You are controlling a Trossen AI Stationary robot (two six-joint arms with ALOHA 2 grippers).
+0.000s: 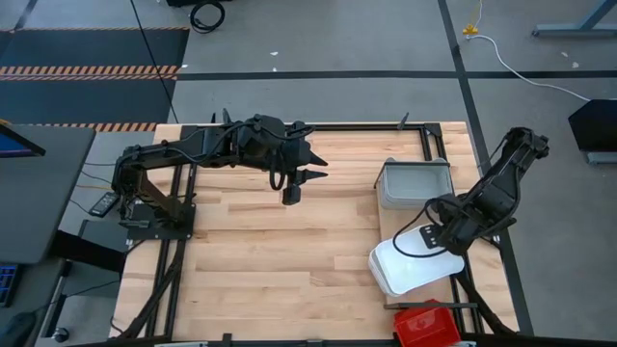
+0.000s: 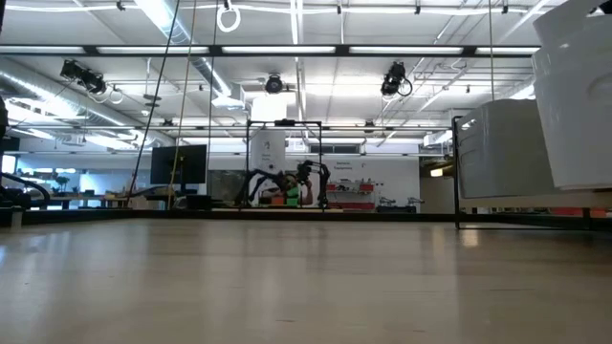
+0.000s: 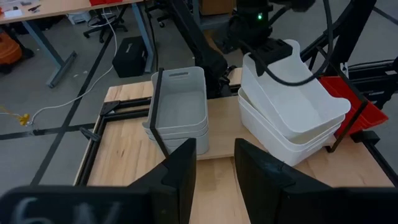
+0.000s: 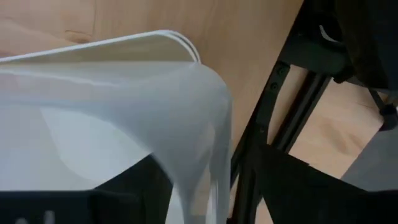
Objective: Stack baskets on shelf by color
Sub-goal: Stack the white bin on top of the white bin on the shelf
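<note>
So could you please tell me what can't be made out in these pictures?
- Grey baskets: count unclear in the high view; nested.
- Red baskets: cut by the high view's bottom edge.
- Right hand: grip on the top white basket hidden by its wall.
- Shelf: not identifiable.

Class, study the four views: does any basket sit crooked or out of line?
Yes. The top white basket sits tilted and skewed in the white stack, not nested flat, with the right gripper on its rim. The grey stack sits square. A red basket lies at the table edge.
</note>
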